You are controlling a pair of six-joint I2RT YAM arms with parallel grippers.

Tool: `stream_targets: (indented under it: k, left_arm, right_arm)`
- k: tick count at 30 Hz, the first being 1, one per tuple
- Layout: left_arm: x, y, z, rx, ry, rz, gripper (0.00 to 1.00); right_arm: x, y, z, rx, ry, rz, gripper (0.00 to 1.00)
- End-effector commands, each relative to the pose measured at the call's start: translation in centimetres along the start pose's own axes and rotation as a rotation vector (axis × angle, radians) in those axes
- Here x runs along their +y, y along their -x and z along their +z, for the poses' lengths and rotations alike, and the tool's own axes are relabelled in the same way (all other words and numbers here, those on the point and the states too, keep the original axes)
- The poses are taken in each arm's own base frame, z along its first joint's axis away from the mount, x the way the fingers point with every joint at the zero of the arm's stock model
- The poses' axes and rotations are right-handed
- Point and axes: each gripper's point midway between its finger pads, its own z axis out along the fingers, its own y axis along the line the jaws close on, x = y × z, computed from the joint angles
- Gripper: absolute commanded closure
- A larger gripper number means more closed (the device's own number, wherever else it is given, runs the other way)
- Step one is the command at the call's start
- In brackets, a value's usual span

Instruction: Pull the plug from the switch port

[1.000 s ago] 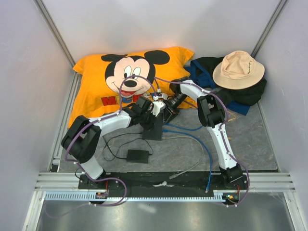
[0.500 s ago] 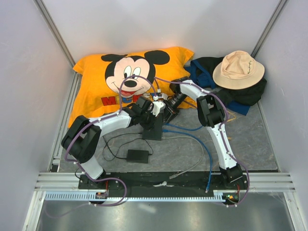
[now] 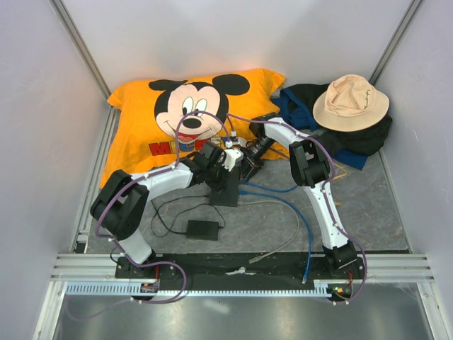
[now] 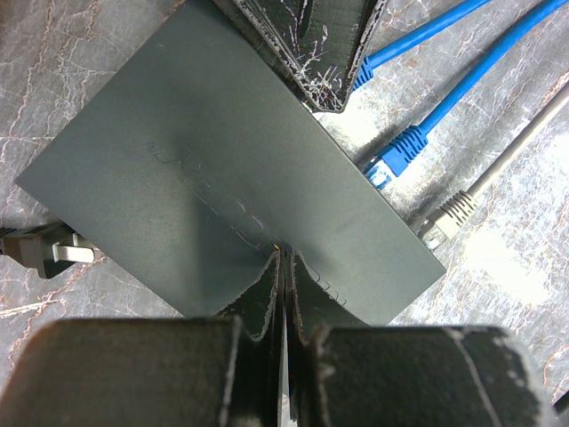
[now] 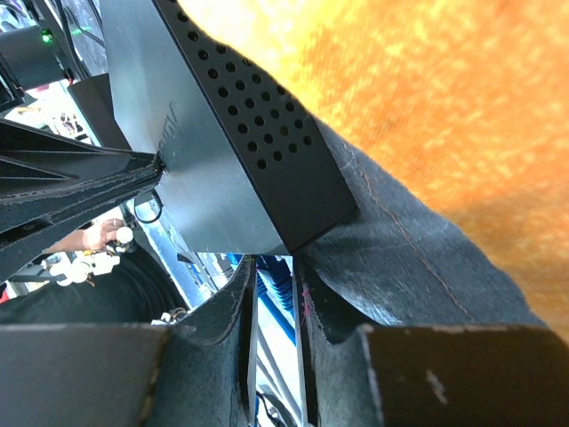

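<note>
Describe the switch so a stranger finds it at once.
Start at the orange Mickey pillow; in front of it lies the switch. It is a flat black box with blue cables at one edge, bigger than the power brick nearer the arm bases.

Counting what lies around me:

- One flat matte black rectangular switch box (image 4: 222, 178) on the grey marbled tabletop (image 4: 524, 294).
- Two blue network cables (image 4: 471, 80).
- One pale grey network cable (image 4: 511, 151).
- One black power connector with a pale metal end (image 4: 40, 252).
- One small black power brick (image 3: 202, 229) with one thin black cord (image 3: 164, 212) at each end.
- One orange cartoon-mouse pillow (image 3: 138, 131).
- One beige cloth bucket hat (image 3: 350, 101).
- One heap of dark cloth (image 3: 364, 142), black and blue. I cannot count its separate pieces.
- Two arms of my own, the left arm (image 3: 159, 178) and the right arm (image 3: 324, 202), so two sets of jaws.
</note>
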Motion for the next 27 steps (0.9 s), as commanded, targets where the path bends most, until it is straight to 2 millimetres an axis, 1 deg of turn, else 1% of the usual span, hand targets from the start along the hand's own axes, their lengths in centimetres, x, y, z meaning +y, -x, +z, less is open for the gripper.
stream_targets:
  k: [1,4,5,12,21,27]
  left_arm:
    - [-0.1,-5.7,1.6,0.188,0.004,-0.001,0.98]
    - [-0.1,-5.7,1.6,0.188,0.003,0.000,0.98]
    - [-0.1,-5.8,1.6,0.188,0.005,0.000,0.98]
    - [-0.3,-5.8,1.7,0.191,0.000,0.003,0.98]
    - [-0.4,-5.8,1.7,0.191,-0.004,0.009,0.98]
    - [-0.4,-5.8,1.7,0.190,-0.004,0.010,0.98]
  right_arm:
    - [-9.8,-0.9,2.4,0.106,-0.295,-0.092,1.00]
    - [-10.1,-1.2,2.2,0.128,-0.298,-0.103,1.00]
    - [-10.1,-1.0,2.0,0.125,-0.300,-0.108,1.00]
    - [-11.1,-1.2,1.1,0.164,-0.355,-0.131,1.00]
    - [-12.2,-2.0,0.0,0.221,-0.376,-0.151,1.00]
    - [-12.3,-2.0,-0.2,0.228,-0.383,-0.164,1.00]
